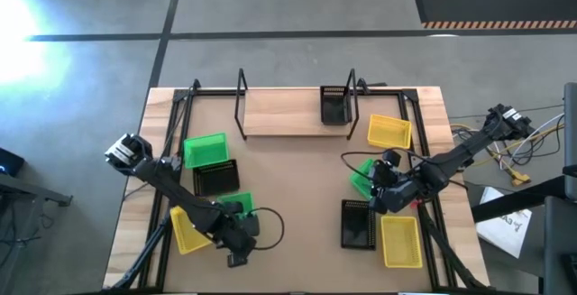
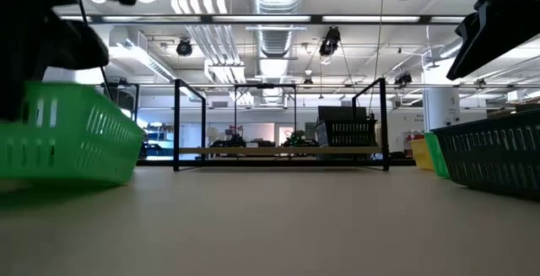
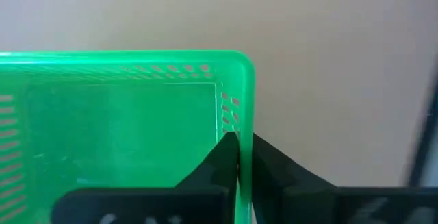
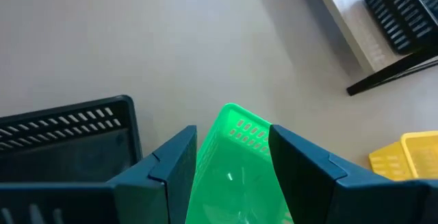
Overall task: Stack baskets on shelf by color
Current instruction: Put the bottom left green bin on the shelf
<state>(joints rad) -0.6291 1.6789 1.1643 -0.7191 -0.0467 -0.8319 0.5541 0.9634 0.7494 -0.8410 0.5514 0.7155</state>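
My left gripper (image 1: 237, 218) (image 3: 239, 143) is at the table's near left, shut on a green basket (image 1: 242, 206) (image 3: 123, 128) (image 2: 67, 132). My right gripper (image 1: 380, 185) (image 4: 233, 138) hovers open over another green basket (image 1: 362, 176) (image 4: 236, 169), one finger on each side of its corner; I see no touch. One black basket (image 1: 335, 106) stands on the shelf (image 1: 279, 113). On the table lie a green basket (image 1: 206, 149), black baskets (image 1: 216, 179) (image 1: 358, 224) and yellow baskets (image 1: 187, 231) (image 1: 389, 131) (image 1: 400, 241). My left gripper pinches the green basket's side wall near a corner (image 3: 238, 125), one finger (image 3: 220, 157) inside the basket and one (image 3: 270, 161) outside. The fingers come from above, pointing down. Whether the basket's bottom is on the table or just off it, I cannot tell.
The shelf's black wire uprights (image 1: 242, 106) (image 1: 353, 101) stand at both ends of the board. A black frame (image 1: 180, 106) runs along the table's edges. A loose cable (image 1: 270, 227) loops beside the left gripper. Bare tabletop (image 1: 297, 187) lies between the arms.
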